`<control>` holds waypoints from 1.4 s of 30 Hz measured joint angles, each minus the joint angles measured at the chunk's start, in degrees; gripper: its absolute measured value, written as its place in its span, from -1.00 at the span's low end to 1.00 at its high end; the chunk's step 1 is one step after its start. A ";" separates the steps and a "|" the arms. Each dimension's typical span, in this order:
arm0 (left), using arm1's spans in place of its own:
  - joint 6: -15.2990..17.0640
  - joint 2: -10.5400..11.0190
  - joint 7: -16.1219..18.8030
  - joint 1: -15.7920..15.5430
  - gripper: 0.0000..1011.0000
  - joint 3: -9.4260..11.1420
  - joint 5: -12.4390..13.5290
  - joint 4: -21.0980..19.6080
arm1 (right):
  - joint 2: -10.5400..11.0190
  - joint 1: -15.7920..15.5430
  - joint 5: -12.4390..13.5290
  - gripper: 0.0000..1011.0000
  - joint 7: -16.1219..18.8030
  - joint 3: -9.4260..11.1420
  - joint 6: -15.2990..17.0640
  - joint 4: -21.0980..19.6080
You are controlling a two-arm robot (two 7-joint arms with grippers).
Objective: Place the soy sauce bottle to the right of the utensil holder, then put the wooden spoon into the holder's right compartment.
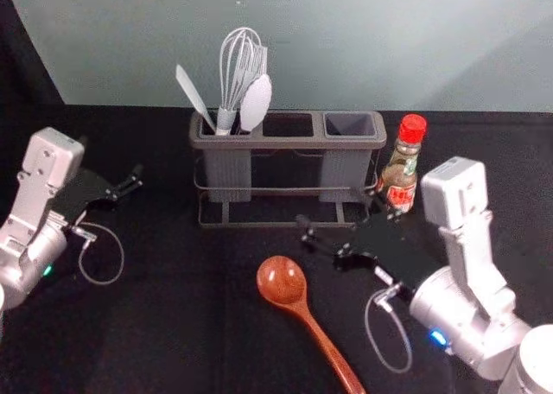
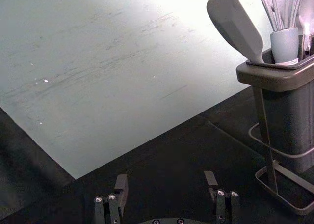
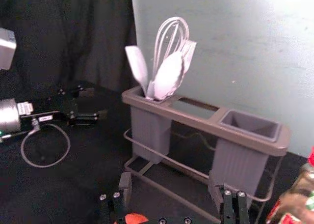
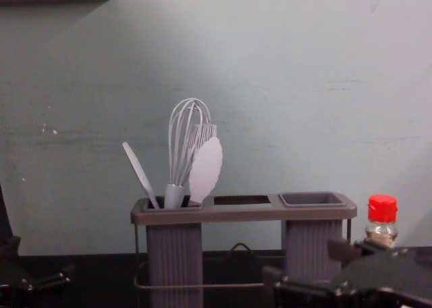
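Note:
The soy sauce bottle (image 1: pixel 402 168) with a red cap stands upright just right of the grey utensil holder (image 1: pixel 285 142); in the chest view the bottle's cap (image 4: pixel 382 209) rises beyond my right gripper. The wooden spoon (image 1: pixel 282 280) lies before the holder, its handle towards the lower right. My right gripper (image 1: pixel 334 212) is open between spoon and bottle, in front of the holder's right part; the right wrist view has nothing between this gripper's fingertips (image 3: pixel 170 185). Left of the holder, my left gripper (image 1: pixel 112 162) is parked, open and empty in its wrist view (image 2: pixel 166 180).
A whisk (image 4: pixel 185 139), a white spoon-like utensil (image 4: pixel 206 169) and a spatula (image 4: pixel 140 174) stand in the holder's left compartment. The right compartment (image 3: pixel 250 125) has nothing in it. A pale wall (image 1: pixel 302 40) rises behind the black table (image 1: pixel 173 325).

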 joint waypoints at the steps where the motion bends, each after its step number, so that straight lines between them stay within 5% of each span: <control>1: 0.00 0.00 0.00 0.00 1.00 0.00 0.00 0.00 | -0.25 -0.02 -0.07 0.98 0.15 -0.27 0.18 0.22; 36: 0.00 0.00 0.00 0.00 1.00 0.00 0.00 0.00 | -0.83 -0.07 0.31 0.98 1.18 -0.75 -0.61 1.01; 42: 0.00 0.00 0.00 0.00 1.00 0.00 0.00 0.00 | -0.92 0.75 0.18 0.98 1.49 -1.93 2.53 0.84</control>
